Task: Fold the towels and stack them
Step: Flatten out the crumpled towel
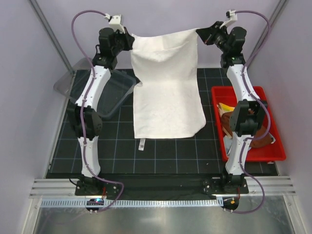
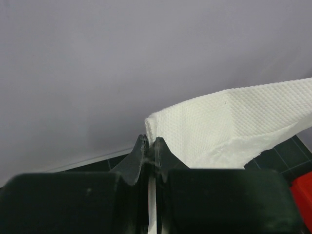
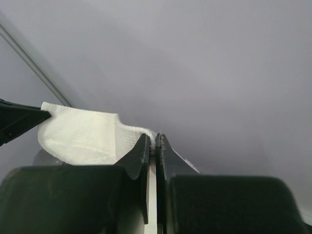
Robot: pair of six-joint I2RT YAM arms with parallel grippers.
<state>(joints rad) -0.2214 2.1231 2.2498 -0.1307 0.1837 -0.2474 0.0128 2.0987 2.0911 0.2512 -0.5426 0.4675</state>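
A large cream-white towel [image 1: 165, 87] hangs between both arms at the far side of the table, its lower part draped on the black mat. My left gripper [image 1: 130, 41] is shut on its top left corner; the cloth [image 2: 229, 122] runs off to the right of the gripper [image 2: 151, 142]. My right gripper [image 1: 200, 33] is shut on the top right corner, with the cloth [image 3: 78, 134] stretching left from the gripper [image 3: 155, 139]. A rust-brown towel [image 1: 261, 140] and a yellow one [image 1: 225, 107] lie in the red bin [image 1: 270, 153], partly hidden by the right arm.
A clear plastic bin [image 1: 109, 90] sits at the back left under the left arm. The black gridded mat [image 1: 165, 156] covers the table. Pale walls and metal frame posts close in the far side.
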